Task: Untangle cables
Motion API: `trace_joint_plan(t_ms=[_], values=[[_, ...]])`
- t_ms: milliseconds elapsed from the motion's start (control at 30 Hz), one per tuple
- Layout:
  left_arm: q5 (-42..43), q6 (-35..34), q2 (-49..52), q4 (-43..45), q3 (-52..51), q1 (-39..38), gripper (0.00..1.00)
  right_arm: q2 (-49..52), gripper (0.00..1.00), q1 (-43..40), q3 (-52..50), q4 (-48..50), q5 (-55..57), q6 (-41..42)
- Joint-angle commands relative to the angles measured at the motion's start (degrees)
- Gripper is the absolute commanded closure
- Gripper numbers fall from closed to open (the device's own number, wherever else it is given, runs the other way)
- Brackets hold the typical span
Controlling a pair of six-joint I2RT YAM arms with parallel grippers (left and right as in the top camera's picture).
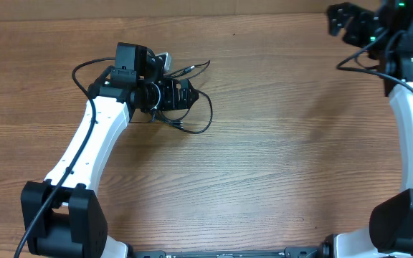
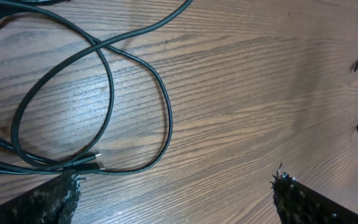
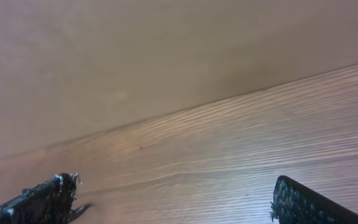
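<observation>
Left gripper [image 2: 176, 183] is hovering over the cables [image 2: 111, 93], jaws standing wide open, gripping nothing. Cables are lying looped on the wooden table [image 1: 264, 165] around 10 o'clock in overhead, plug ends just beside one fingertip. Right gripper [image 3: 173, 185] is sitting at 1 o'clock, jaws wide open, holding nothing.

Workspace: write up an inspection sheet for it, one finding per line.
Surface: wooden table, visible grain, flat.
Job's things: thin black cables lying in crossed loops on the wood, left of centre.
Clutter: small stray black wire on the wood, off to the right.
Grippers: left claw open above the loops, holding nothing; right claw open over the wood near the far right corner, holding nothing.
Cables: arm wires run along both arms.
Surroundings: plain tan backdrop beyond the table's far edge.
</observation>
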Motion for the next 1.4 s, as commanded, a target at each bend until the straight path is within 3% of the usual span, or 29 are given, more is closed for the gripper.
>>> trace_joint_plan(t_ms=[0,433,567,733,900,1033,1200,1300,1367], values=[[0.3,-2.1,-0.2,0.6,0.4,0.0,0.00,-0.7,0.00,4.4,0.5,-0.4,-0.3,0.4],[-9.1,-3.1,-3.3,-2.2,0.4,2.0,0.00,7.9,0.00,18.1,0.5,-8.3,-0.5,0.5],[-14.6,-4.6,-5.7,-2.6,0.4,3.5,0.00,10.7,0.00,19.4,0.2,-8.6,-10.4,0.9],[-18.7,-12.1,-6.3,-4.1,0.4,4.7,0.00,16.3,0.00,22.6,-0.7,-4.7,-15.5,16.3],[-21.1,-12.3,-6.3,-7.6,0.4,4.7,0.01,23.3,0.00,28.2,-0.7,9.6,-24.5,28.3],[-24.2,-12.3,-6.6,-11.0,0.4,4.7,0.00,27.4,0.09,31.5,-0.7,16.1,-20.4,37.7],[-24.3,-12.4,-7.0,-12.0,0.4,4.7,0.00,29.0,0.29,34.0,-0.7,20.2,-11.4,37.0],[-23.5,-12.4,-7.0,-12.1,0.4,4.7,0.00,29.6,0.48,34.4,-0.7,21.2,-8.9,36.2],[-23.2,-12.4,-7.0,-12.0,0.4,4.5,0.00,31.1,0.48,34.3,-0.7,22.2,-6.7,37.9]])
